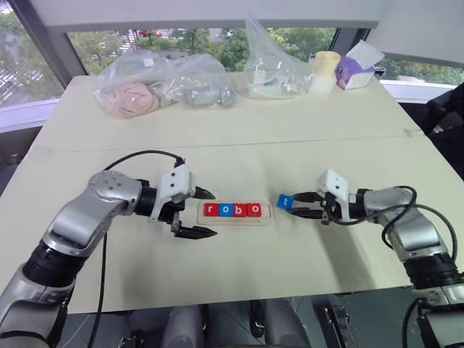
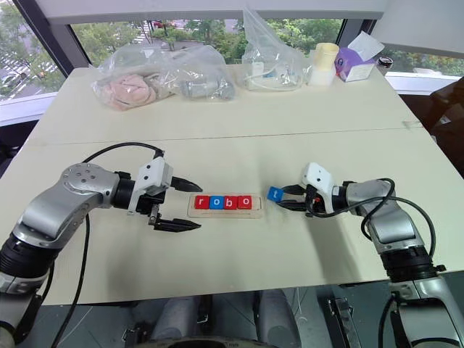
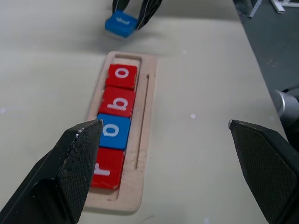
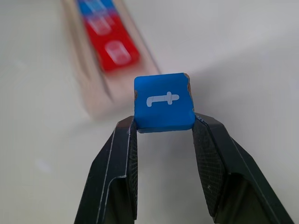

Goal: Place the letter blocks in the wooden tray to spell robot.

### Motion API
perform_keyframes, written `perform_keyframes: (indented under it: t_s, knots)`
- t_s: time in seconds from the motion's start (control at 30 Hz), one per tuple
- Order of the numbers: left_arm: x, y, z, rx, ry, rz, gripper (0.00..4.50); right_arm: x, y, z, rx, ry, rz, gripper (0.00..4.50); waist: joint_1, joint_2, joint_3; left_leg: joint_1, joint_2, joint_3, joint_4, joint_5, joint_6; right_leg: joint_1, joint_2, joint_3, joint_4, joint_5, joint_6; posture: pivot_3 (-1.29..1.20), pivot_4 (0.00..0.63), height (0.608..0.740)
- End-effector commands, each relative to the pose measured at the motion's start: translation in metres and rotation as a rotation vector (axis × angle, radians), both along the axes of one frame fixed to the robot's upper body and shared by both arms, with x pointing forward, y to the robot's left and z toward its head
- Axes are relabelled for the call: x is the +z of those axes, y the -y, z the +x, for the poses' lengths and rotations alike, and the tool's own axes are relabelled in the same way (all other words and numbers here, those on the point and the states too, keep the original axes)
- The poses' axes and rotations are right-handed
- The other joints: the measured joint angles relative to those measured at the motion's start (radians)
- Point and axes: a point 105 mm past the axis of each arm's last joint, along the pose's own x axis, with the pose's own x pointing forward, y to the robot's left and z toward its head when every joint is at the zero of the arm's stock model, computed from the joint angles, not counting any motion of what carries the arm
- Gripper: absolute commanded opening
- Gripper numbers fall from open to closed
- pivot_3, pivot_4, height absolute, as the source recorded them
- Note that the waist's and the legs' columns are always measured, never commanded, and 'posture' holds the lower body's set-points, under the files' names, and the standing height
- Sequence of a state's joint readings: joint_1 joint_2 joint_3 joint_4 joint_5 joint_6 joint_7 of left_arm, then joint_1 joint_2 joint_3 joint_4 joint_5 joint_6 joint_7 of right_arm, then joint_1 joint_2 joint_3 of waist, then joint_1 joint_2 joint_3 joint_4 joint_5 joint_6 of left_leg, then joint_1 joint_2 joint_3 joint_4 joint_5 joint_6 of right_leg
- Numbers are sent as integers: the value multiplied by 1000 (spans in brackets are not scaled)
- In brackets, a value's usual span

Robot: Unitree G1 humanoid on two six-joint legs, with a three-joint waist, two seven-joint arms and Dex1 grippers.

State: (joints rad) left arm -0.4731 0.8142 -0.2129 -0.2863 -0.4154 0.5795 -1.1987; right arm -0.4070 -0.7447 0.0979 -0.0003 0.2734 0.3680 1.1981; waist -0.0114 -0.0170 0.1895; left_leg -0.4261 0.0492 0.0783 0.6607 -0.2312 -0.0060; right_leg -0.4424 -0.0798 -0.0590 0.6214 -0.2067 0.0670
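Right now the wooden tray [image 1: 236,220] is lying at the middle of the frame in the head views, on the pale table [image 1: 232,145], and four letter blocks are sitting in its channel side by side: a red r [image 1: 210,210], a blue o [image 1: 225,210], a red b [image 1: 239,210] and a red o [image 1: 254,209]. The slot at the tray's right end is standing bare.

Just right of the tray, the fifth block, the blue t [image 1: 285,201], is being held in the right gripper [image 1: 299,205], whose two black fingers are pinching it by its opposite sides. In the right wrist view the blue t [image 4: 164,101] is sticking out past the fingertips with its white letter lying sideways, and the tray is blurring behind it. The block is close to the tray's open end but apart from it.

On the other side, the left gripper [image 1: 205,213] is hanging at the tray's left end with its jaws spread wide, one finger above the tray's end in the frame and one below it, holding nothing.

Along the upper edge of the frame, clear plastic bags [image 1: 163,87] with soft things inside are lying near a pale cup [image 1: 324,71] and a purple tissue box [image 1: 355,72].
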Motion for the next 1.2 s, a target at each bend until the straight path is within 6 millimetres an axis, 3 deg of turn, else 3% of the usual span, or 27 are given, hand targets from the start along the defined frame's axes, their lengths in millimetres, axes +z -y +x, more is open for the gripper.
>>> perform_keyframes:
  t_s: [0.03,0.33,0.97,1.2]
  knots:
    - [9,-3,0,0,47,-3,4500,18,-20,-7,110,30,-8,1104,1,0,0,0,0,0,0,0,0,0,0,0,0,0,0,0,150,739]
    - [6,1,-5,9,41,-18,4500,-4,-12,-1,191,42,-199,1104,18,0,0,-1,-1,1,1,0,0,0,-1,0,-1,0,0,0,150,739]
    - [2,1,-6,33,31,-22,4500,-15,-17,13,196,48,-193,1104,21,0,0,0,0,1,3,0,0,0,-1,0,3,0,0,0,150,739]
    - [1,1,-5,38,29,-24,4500,-11,-9,14,163,38,-179,1104,22,0,0,0,0,0,3,0,0,0,-1,0,4,0,0,0,150,739]
